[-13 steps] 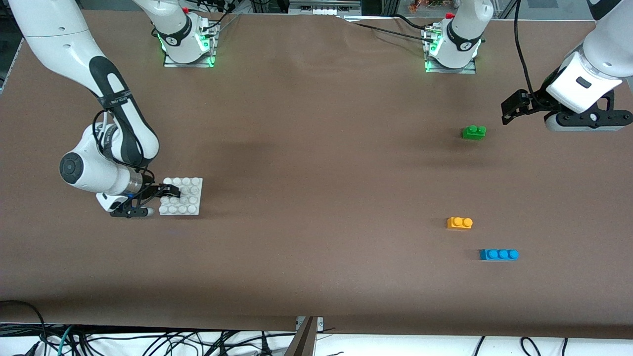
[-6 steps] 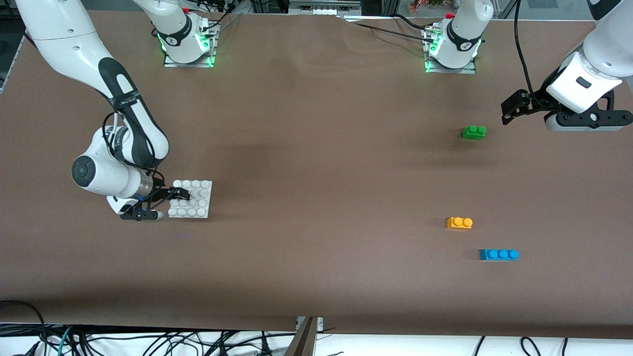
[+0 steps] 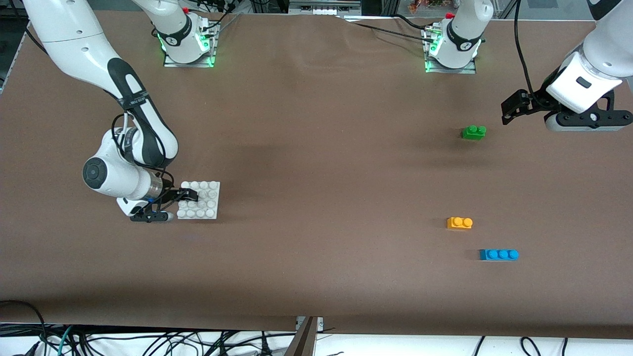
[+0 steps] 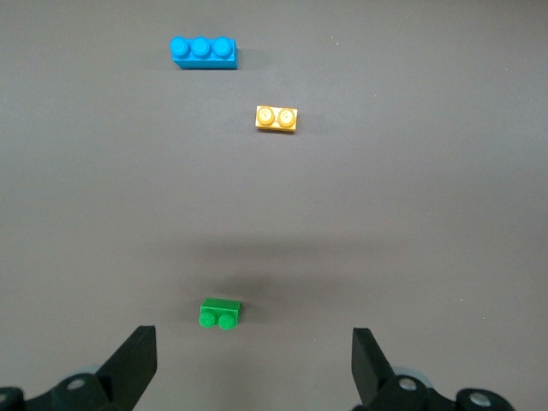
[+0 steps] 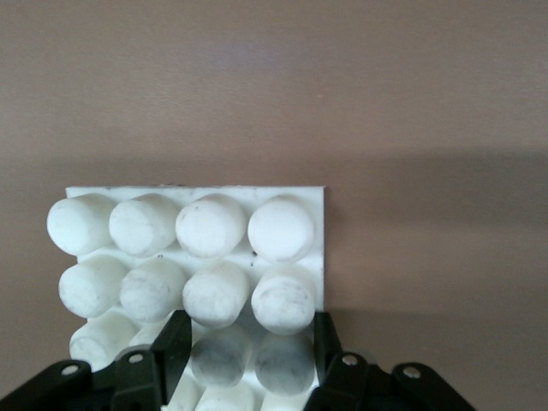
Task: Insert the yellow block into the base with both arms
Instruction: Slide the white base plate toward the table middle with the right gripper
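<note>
Brown table (image 3: 316, 163). White studded plate (image 3: 205, 200). Orange-yellow brick (image 3: 459, 223); blue brick (image 3: 498, 254) near it; green brick (image 3: 474, 132). Black grippers: right (image 3: 190, 198), left (image 4: 253, 364).

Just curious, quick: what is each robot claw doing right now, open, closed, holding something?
Left gripper: open, empty, above the green brick.
Right gripper: shut on the base.

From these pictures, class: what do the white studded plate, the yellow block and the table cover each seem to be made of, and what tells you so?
The base: likely moulded plastic, matt white, with rounded, slightly scuffed studs. The yellow block: probably the same kind of plastic, smooth, evenly coloured, with crisp studs. The table cover: a matt brown sheet, perhaps paper or fabric; it lies flat near the arms' bases.
</note>
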Action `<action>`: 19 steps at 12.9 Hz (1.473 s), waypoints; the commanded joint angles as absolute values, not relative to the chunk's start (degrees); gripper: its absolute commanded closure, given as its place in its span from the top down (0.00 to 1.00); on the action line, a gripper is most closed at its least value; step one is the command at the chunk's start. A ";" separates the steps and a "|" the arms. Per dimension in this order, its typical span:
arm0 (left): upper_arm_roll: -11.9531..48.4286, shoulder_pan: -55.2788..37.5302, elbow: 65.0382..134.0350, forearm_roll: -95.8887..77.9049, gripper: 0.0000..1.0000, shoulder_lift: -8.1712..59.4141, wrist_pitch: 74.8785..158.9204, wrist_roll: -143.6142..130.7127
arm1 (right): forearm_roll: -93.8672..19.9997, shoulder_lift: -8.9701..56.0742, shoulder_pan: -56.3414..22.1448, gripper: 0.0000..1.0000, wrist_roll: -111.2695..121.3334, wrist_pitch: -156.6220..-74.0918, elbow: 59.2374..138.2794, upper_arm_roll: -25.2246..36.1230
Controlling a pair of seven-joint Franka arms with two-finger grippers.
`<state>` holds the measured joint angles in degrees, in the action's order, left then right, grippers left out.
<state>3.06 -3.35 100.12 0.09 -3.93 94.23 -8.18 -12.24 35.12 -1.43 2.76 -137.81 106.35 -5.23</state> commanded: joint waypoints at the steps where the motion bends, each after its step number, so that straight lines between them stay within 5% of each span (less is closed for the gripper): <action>1: 2.81 -3.25 98.88 -1.23 1.00 -3.52 93.16 -6.77 | -13.18 36.56 -2.90 0.61 1.06 -137.11 104.59 -5.54; 19: 2.81 -3.25 98.88 -1.23 1.00 -3.52 93.16 -6.86 | -13.10 39.99 -14.15 0.62 -8.78 -137.02 97.92 -5.54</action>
